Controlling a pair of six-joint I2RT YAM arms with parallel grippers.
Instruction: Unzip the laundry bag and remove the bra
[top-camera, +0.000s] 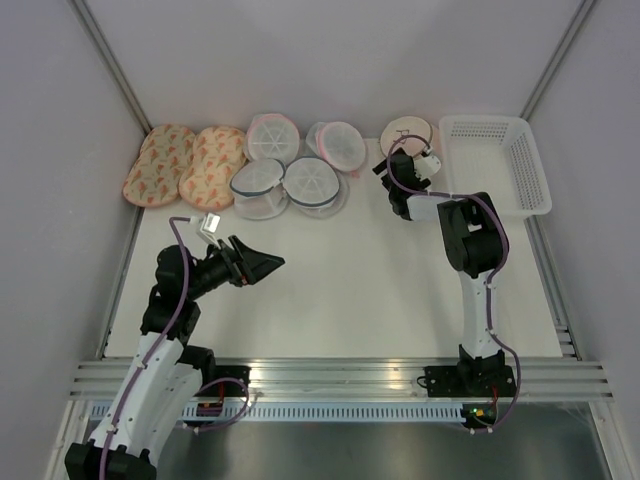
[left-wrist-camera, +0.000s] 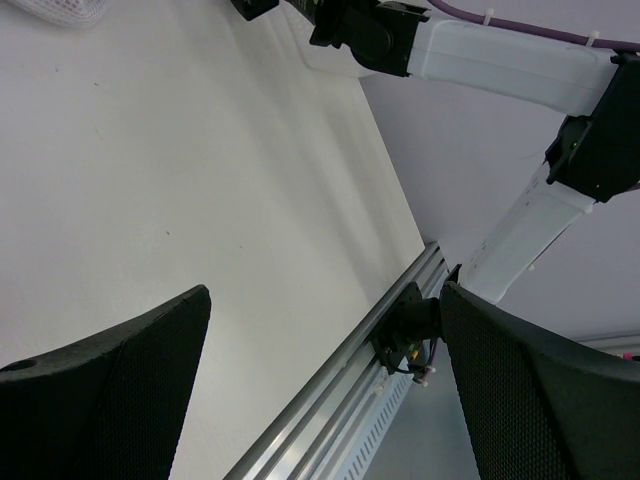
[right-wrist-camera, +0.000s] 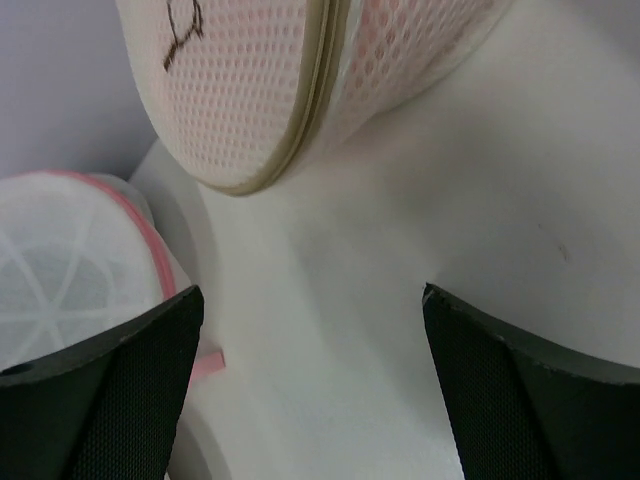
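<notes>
The laundry bag (top-camera: 407, 133) is a round peach-beige mesh pouch with a black scribble, lying at the back of the table beside the basket. In the right wrist view it (right-wrist-camera: 255, 90) fills the top, its zip seam shut, with pink fabric showing through the mesh; the bra itself is hidden inside. My right gripper (top-camera: 392, 160) is open and empty just in front of the bag (right-wrist-camera: 312, 330). My left gripper (top-camera: 268, 263) is open and empty over the table's left middle, far from the bag (left-wrist-camera: 325, 330).
A white plastic basket (top-camera: 497, 165) stands at the back right. White mesh pouches with pink rims (top-camera: 338, 146) and grey-blue rims (top-camera: 285, 185) lie left of the bag. Two orange-patterned pouches (top-camera: 185, 165) lie at the back left. A pink-rimmed pouch (right-wrist-camera: 70, 270) is close to my right gripper.
</notes>
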